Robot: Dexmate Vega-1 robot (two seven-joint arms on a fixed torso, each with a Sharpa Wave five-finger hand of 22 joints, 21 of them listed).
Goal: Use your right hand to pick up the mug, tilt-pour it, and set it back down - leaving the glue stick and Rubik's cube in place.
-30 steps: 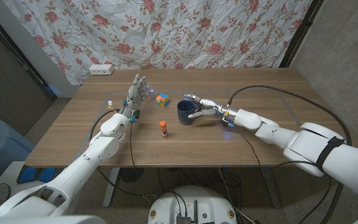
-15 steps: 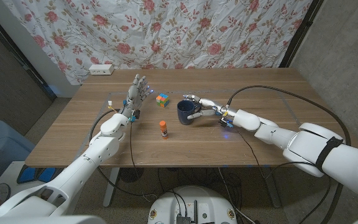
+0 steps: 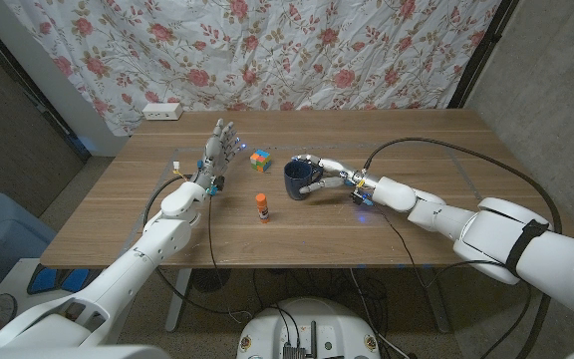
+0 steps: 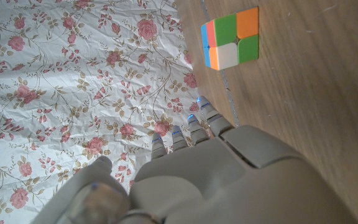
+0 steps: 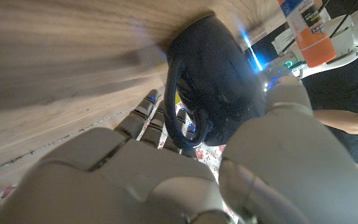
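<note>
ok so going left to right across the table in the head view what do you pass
white power strip → left hand → Rubik's cube and, nearer the front edge, glue stick → mug → right hand, at the mug's handle side

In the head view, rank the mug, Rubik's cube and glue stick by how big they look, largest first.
1. Mug, clearly the largest.
2. Rubik's cube and glue stick: too close to rank; the cube looks wider, the stick taller and slimmer. All three stand at a similar distance from the camera.
</note>
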